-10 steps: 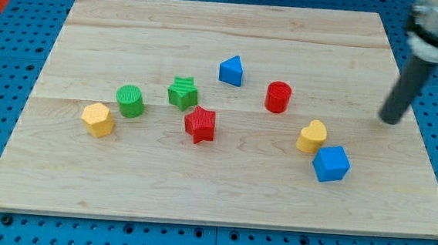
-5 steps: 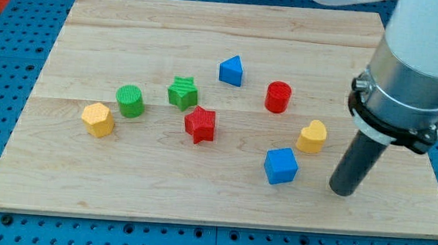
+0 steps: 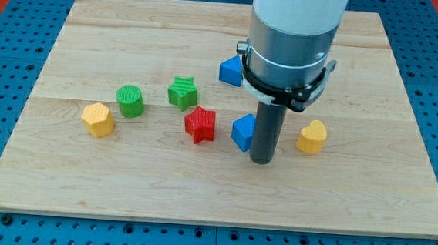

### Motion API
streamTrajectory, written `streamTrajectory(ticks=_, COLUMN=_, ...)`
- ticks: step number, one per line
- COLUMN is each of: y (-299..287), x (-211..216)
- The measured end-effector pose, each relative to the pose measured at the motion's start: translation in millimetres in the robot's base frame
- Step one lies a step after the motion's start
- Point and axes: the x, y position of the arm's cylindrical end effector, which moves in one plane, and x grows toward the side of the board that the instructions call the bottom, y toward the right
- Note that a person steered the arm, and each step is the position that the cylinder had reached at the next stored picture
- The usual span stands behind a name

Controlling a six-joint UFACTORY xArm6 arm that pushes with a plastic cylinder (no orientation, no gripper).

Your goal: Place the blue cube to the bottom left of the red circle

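Observation:
The blue cube [image 3: 242, 132] lies near the board's middle, right of the red star [image 3: 200, 124]. My tip [image 3: 260, 159] rests on the board touching the cube's right side, just below it. The arm's body hides the red circle; I cannot see it. The yellow heart [image 3: 311, 137] lies to the right of my tip.
A blue triangle [image 3: 229, 70] shows partly behind the arm at the view's top. A green star [image 3: 182, 92], a green cylinder [image 3: 130, 101] and a yellow hexagon [image 3: 97, 119] lie to the left on the wooden board [image 3: 199, 191].
My tip has swept left from the right side of the board. The blue cube has slid left and up, from below the yellow heart to beside the red star.

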Motion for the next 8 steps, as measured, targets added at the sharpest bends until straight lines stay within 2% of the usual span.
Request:
streamTrajectory(ticks=2, y=-41, x=-10)
streamTrajectory(ticks=4, y=-41, x=-10)
streamTrajectory(ticks=5, y=-32, x=4)
streamTrajectory(ticks=7, y=-26, x=-34)
streamTrajectory(ticks=8, y=-26, x=-36)
